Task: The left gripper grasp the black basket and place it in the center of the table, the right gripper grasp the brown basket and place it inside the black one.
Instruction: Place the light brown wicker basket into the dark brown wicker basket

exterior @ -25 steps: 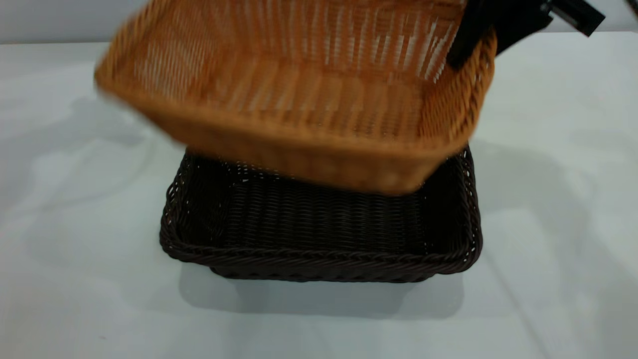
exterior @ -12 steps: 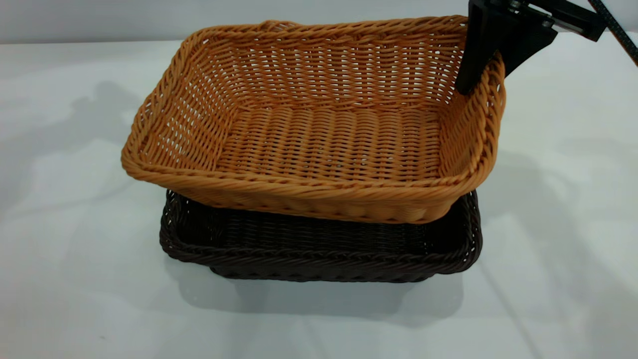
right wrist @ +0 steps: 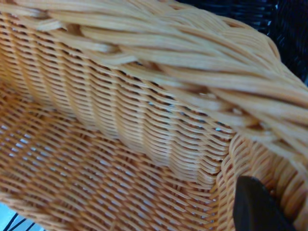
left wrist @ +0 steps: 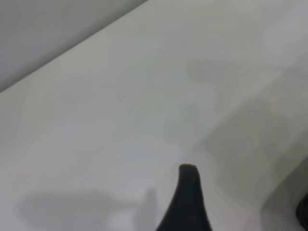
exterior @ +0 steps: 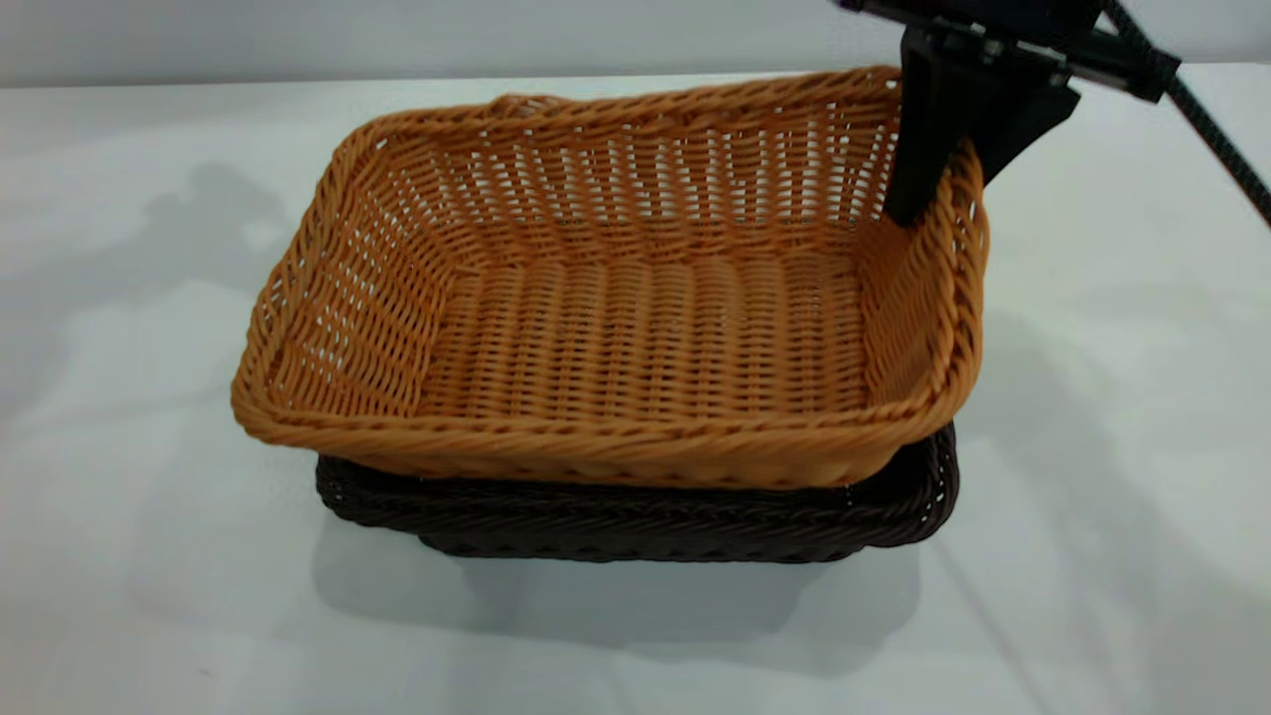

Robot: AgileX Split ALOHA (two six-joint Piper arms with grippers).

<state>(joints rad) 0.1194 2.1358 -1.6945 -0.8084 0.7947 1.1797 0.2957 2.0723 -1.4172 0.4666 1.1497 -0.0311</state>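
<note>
Jaws of right gripper (exterior: 938, 184) pinch brown basket (exterior: 635, 328) (over black basket (exterior: 635, 516)).

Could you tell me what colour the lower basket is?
The black basket is very dark brown-black, clearest in the exterior view.

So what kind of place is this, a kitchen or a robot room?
Probably a robot test bench, not a kitchen: a bare pale table, a black right gripper holding the brown basket over the black basket, and nothing homely around.
</note>
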